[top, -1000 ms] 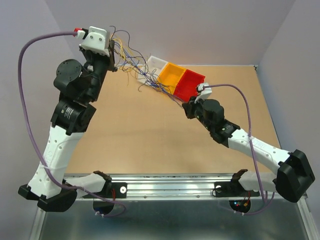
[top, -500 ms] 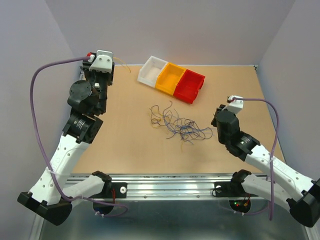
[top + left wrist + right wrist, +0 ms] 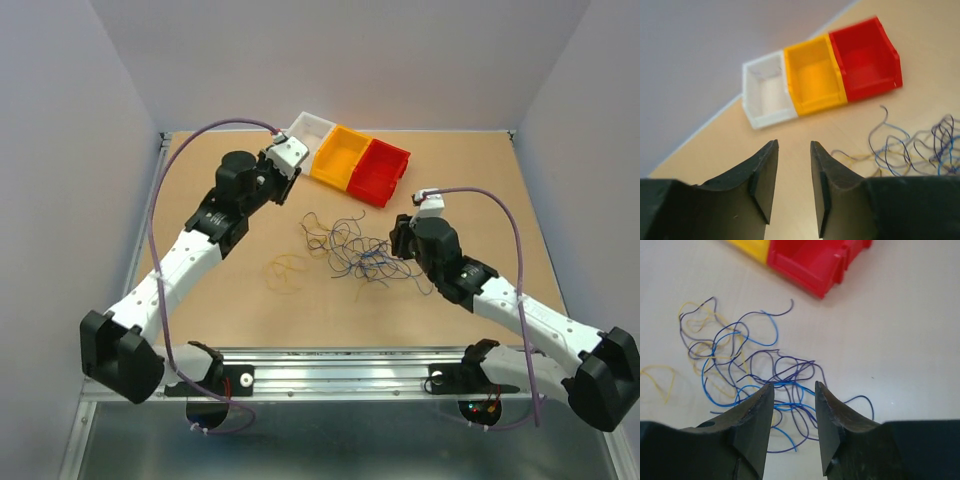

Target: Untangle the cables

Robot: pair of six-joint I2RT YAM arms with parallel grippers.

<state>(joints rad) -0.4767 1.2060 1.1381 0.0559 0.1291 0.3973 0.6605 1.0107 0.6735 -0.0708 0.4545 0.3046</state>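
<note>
On the wooden table (image 3: 250, 310), a lone pale yellow strand (image 3: 287, 272) is seen curled nearest the arm bases, set apart from the main tangle. Just beyond it, the cables (image 3: 350, 245) are spread at mid-table in a loose knot of blue, purple and yellow loops. The right gripper (image 3: 794, 386) is held over the knot's right edge, jaws parted and nothing caught between them; blue and purple loops are seen on the table through the gap. Farther back, the left gripper (image 3: 792, 145) is pointed toward the bins, jaws likewise parted and empty. At the far side, a white bin (image 3: 767, 90), a yellow bin (image 3: 815, 75) and a red bin (image 3: 865, 60) are lined up touching in a row.
</note>
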